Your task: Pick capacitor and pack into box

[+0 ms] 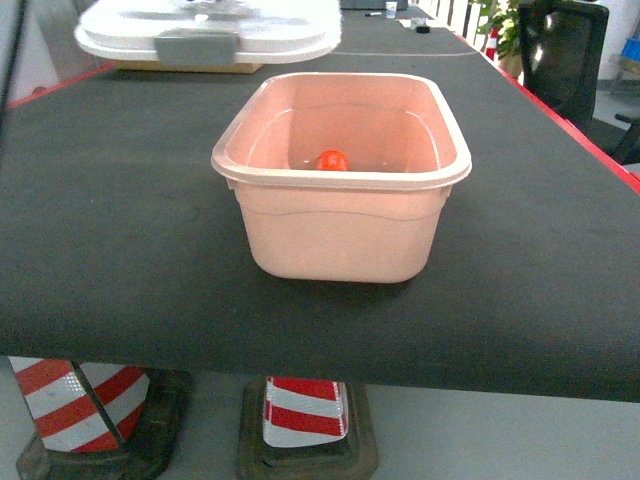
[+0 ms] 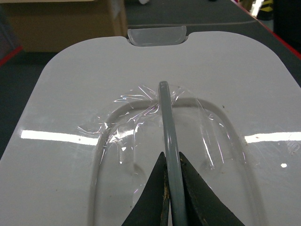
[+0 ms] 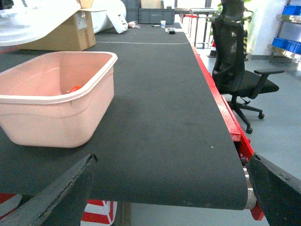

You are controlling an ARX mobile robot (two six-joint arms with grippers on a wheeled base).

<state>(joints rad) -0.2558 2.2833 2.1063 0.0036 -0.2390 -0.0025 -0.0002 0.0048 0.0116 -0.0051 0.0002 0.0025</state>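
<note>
Capacitor (image 1: 332, 160) first: the little orange-red ball sits on the floor of the pink box (image 1: 345, 262), close to the middle. So the picking and dropping part looks done. The box stands open on the black table (image 1: 120, 260), and nothing covers it. The white lid (image 1: 205, 28) with its grey latch (image 1: 194, 46) hangs up high behind the box, toward the far left in the head view. I think the lid has to go on next, and then the job is finished. In the left wrist view, the left gripper (image 2: 171, 162) has its two dark fingers squeezed tight on the thin grey handle (image 2: 168, 127) in the middle of the lid. So the left gripper holds the lid, and the capacitor is well apart from it, down in the box in front of and below the lid. The right gripper (image 3: 169, 188) has its fingers spread very wide and holds nothing. It hangs low at the near edge of the table, to the right of the box. From there you can see a bit of orange inside the box (image 3: 74, 88). A cardboard carton (image 3: 61, 33) sits farther back on the table, and a black chair (image 3: 240, 70) stands on the floor at the right.
</note>
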